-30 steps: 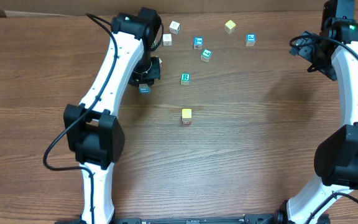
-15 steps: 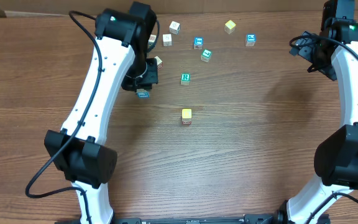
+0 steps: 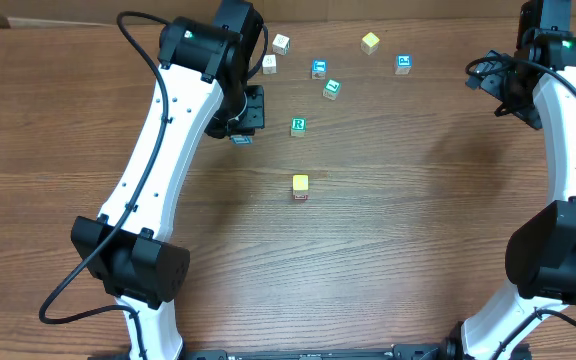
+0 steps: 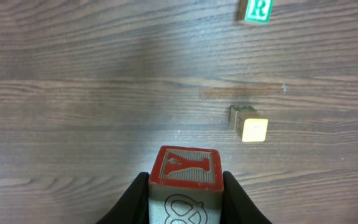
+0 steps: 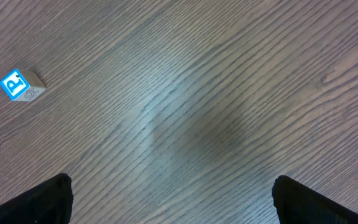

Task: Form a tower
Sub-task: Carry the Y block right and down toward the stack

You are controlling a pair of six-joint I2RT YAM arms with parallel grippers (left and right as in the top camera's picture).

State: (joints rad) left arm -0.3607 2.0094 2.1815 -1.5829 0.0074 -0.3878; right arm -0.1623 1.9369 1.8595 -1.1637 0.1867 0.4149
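Note:
My left gripper (image 3: pixel 240 135) is shut on a wooden cube with a red letter face (image 4: pixel 186 168), held above the table; both black fingers press its sides. Ahead of it stands a yellow-topped cube (image 4: pixel 254 129) (image 3: pixel 300 184); another cube sits under it. A cube with a green R (image 3: pixel 298 126) (image 4: pixel 257 9) lies further off. The yellow-topped tower is two cubes high. My right gripper (image 5: pixel 173 199) hangs open over bare wood at the far right (image 3: pixel 486 76), holding nothing.
Several loose cubes lie at the back of the table: two white ones (image 3: pixel 281 43) (image 3: pixel 269 63), a blue one (image 3: pixel 319 68), a teal one (image 3: pixel 332 88), a yellow one (image 3: pixel 370 42) and a blue-faced one (image 3: pixel 403 63) (image 5: pixel 15 84).
The left arm has swung a little to the right with the red-lettered cube in its grip. The right arm and the loose cubes have not moved.

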